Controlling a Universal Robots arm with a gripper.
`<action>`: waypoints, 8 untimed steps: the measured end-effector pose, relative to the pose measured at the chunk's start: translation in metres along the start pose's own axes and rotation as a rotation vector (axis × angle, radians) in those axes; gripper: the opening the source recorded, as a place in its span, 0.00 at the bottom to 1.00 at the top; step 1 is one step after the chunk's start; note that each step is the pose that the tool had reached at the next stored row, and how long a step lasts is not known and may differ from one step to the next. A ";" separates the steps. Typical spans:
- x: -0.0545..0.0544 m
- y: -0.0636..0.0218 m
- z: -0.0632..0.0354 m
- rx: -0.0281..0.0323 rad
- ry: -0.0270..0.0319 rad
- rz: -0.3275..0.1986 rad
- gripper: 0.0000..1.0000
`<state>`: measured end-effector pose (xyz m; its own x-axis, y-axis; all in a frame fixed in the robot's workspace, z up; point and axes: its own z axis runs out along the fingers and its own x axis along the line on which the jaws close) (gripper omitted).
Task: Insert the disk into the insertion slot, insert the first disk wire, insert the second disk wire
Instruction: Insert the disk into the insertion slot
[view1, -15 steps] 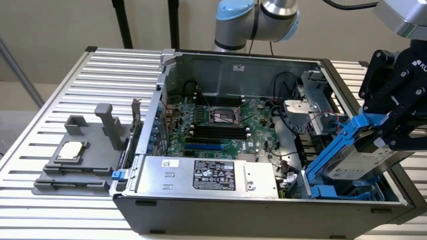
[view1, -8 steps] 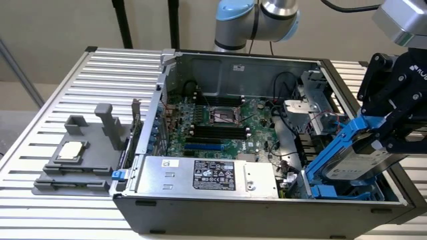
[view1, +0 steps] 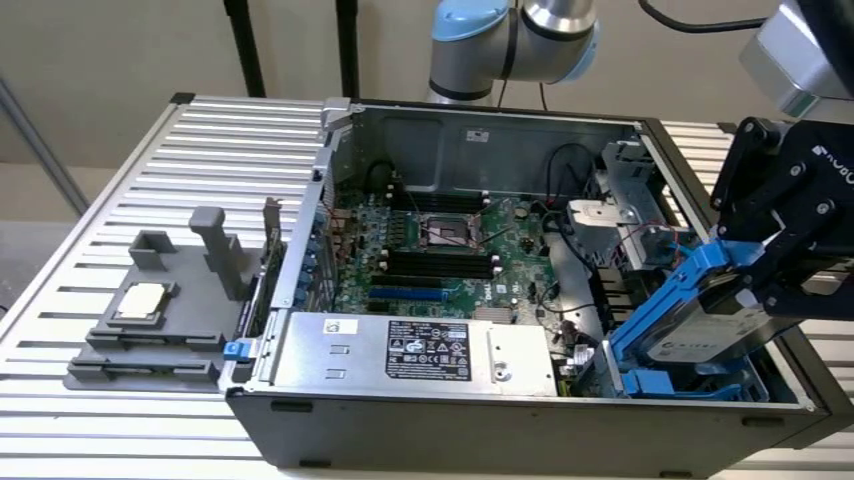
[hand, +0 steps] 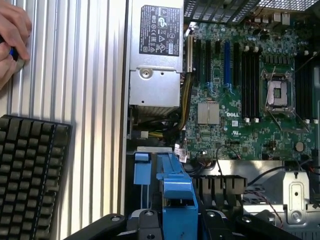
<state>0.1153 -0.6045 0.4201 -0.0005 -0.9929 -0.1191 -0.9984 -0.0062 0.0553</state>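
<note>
We see a ribbed metal tabletop (view1: 134, 170) carrying an open computer case (view1: 507, 425). On the exterior view's left sits a grey fixture (view1: 147, 345) holding what may be a processor chip (view1: 142, 302). A black keyboard (hand: 30, 170) lies there too.

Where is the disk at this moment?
The disk is at the exterior view's right, tilted in the gripper, just above the insertion slot beside the silver power supply.

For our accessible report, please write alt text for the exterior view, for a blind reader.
The gripper holds the disk, tilted in its blue carrier, over the insertion slot at the exterior view's right of an open computer case. The motherboard and power supply lie exposed.
</note>
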 end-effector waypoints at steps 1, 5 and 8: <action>0.000 -0.0001 0.0010 -0.0001 -0.0009 -0.001 0.33; 0.001 -0.0003 0.0042 -0.0005 -0.0037 -0.004 0.34; 0.001 -0.0004 0.0059 -0.0009 -0.0050 -0.006 0.40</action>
<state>0.1153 -0.6051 0.4141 0.0056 -0.9922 -0.1244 -0.9984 -0.0126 0.0554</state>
